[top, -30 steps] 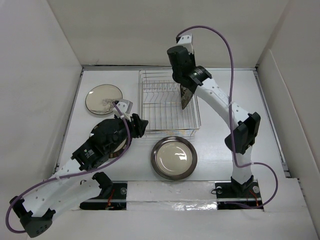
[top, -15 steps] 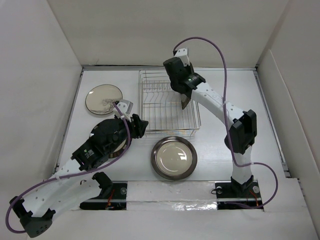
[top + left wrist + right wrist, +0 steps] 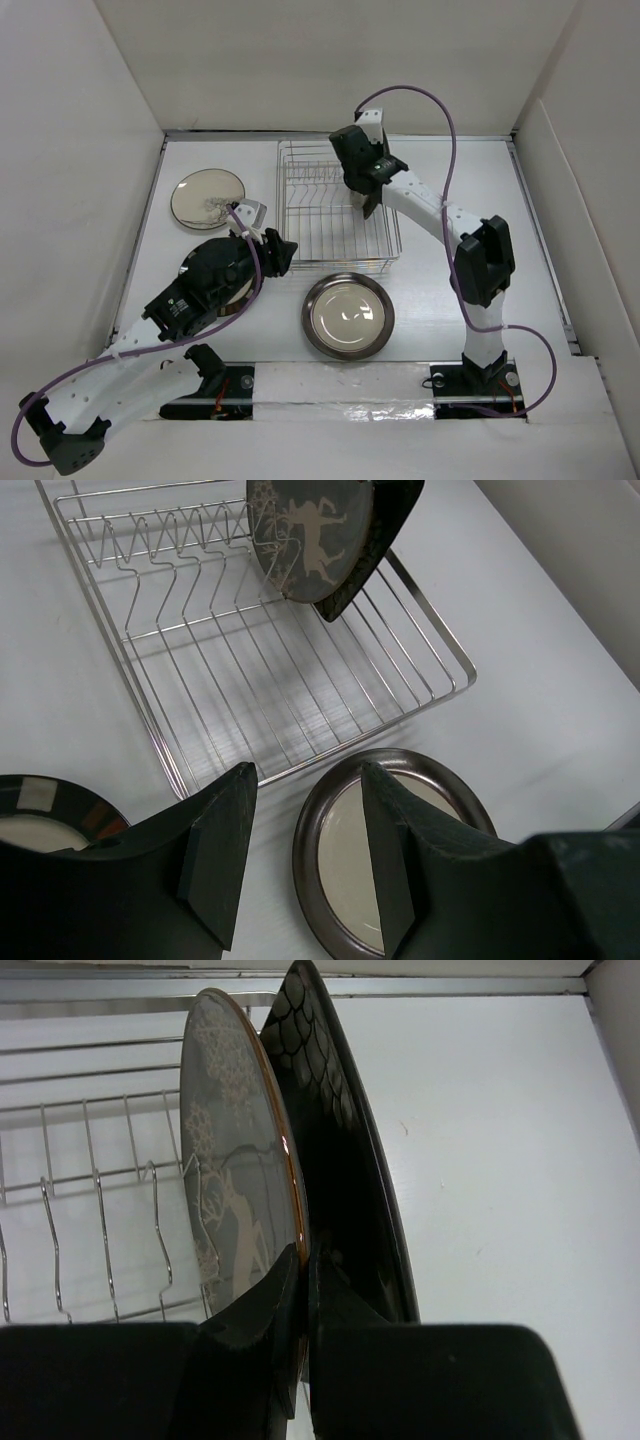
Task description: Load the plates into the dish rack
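Right gripper (image 3: 305, 1300) is clamped on the rim of the grey deer plate (image 3: 235, 1160), with the dark plate (image 3: 340, 1130) close against it, above the dish rack (image 3: 330, 235) at its 3 o'clock side. This looks like the loading step. The edge is already down between two prongs (image 3: 170, 540); next comes the release.

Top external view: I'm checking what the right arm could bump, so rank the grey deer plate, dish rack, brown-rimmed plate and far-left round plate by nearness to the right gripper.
1. grey deer plate, held by the right gripper.
2. dish rack, under it.
3. brown-rimmed plate, centre, toward the bases.
4. far-left round plate, across the table.
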